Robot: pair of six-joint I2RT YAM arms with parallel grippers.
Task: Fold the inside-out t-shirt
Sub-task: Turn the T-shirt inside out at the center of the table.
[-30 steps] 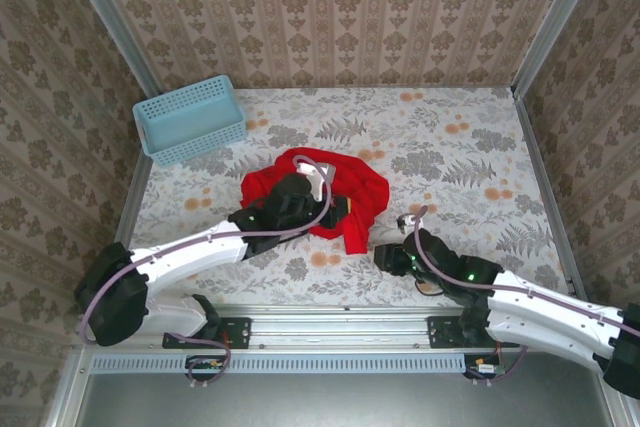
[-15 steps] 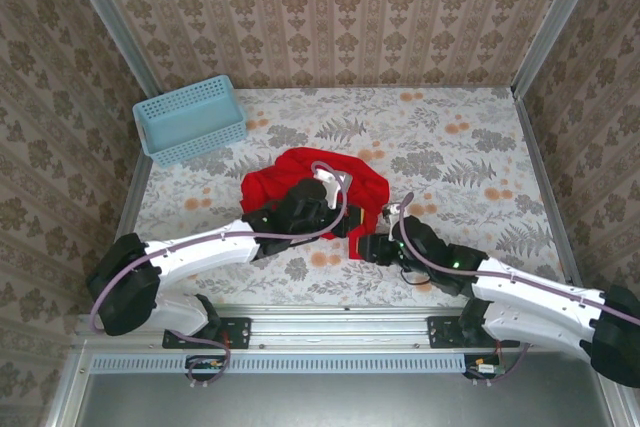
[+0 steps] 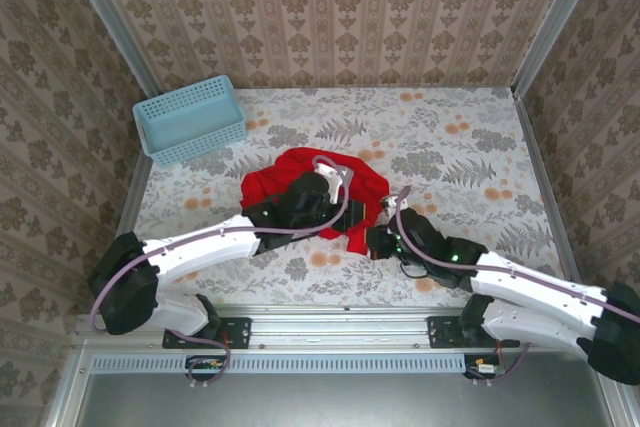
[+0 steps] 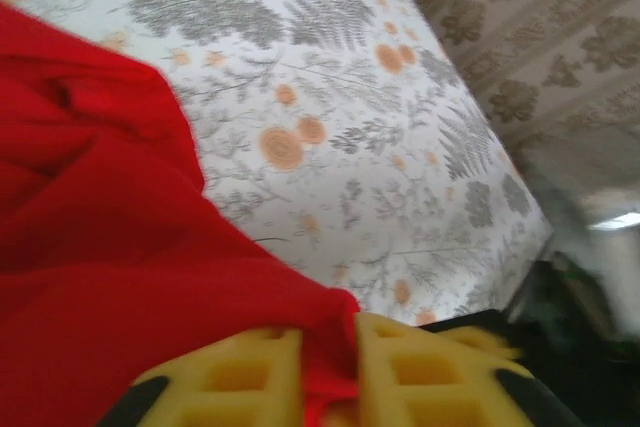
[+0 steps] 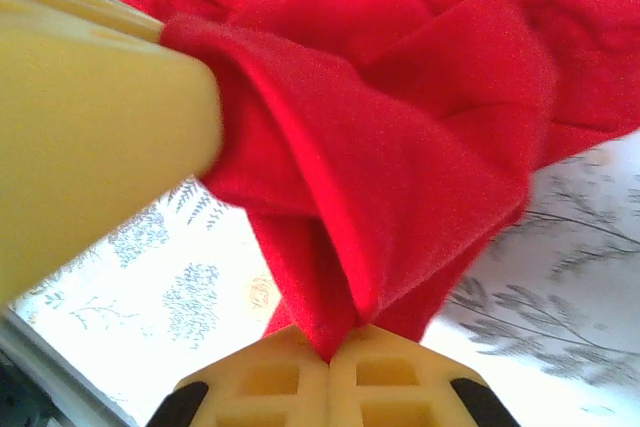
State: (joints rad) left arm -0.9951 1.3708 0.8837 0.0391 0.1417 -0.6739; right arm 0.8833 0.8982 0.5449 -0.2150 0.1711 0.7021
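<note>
Floral-print table (image 3: 450, 147) w/ red t-shirt (image 3: 265, 185) bunched near centre. My right claw (image 5: 330, 347) is closed on a fold at its near edge; left claw (image 4: 330, 342) is opening w/ cloth betw. its pads. Risk, as I judge it: the right grip is thin, so a pull may slip it free.

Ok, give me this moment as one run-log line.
t-shirt: crumpled heap, not yet folded | left gripper: opening at t-shirt edge | right gripper: shut on t-shirt fold | basket: far left corner, apart from t-shirt
</note>
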